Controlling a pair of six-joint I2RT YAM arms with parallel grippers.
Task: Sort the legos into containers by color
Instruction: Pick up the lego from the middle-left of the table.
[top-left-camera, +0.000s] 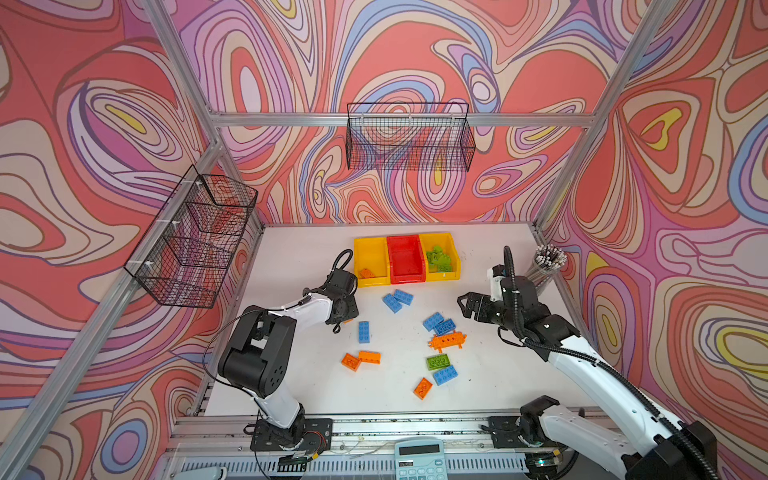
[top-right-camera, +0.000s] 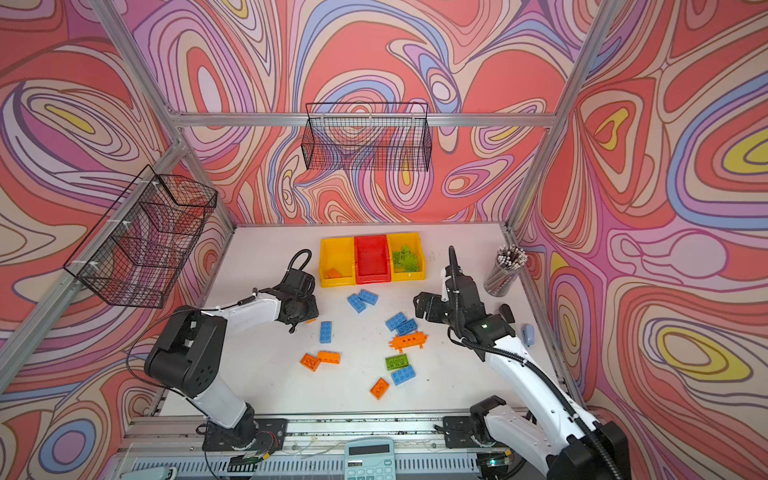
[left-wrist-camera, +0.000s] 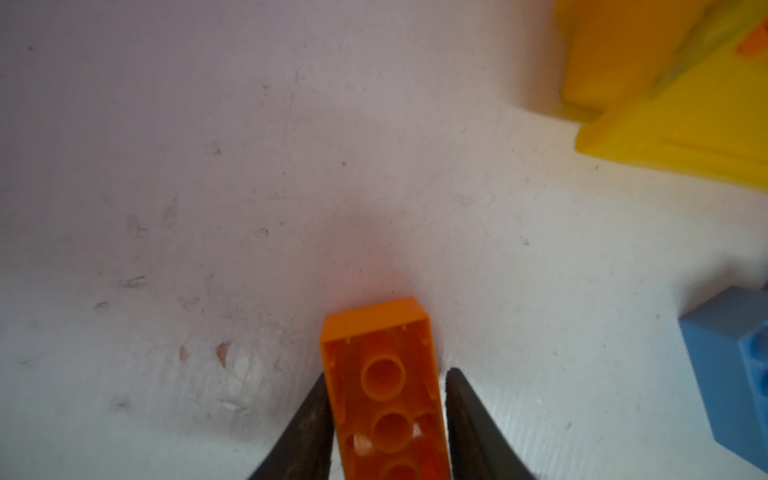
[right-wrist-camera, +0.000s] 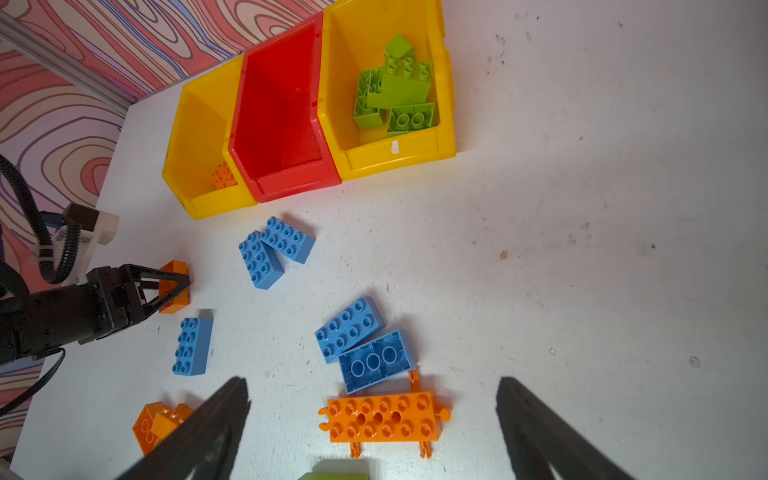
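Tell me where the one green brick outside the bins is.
In both top views the green brick lies on the table's right half, between the pronged orange piece behind it and a blue brick in front.

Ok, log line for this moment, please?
left gripper: closing on orange brick | right gripper: open, empty | red bin: empty

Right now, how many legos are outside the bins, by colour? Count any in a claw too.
Blue: 6
Orange: 5, one of them in the left claw
Green: 1
Total: 12
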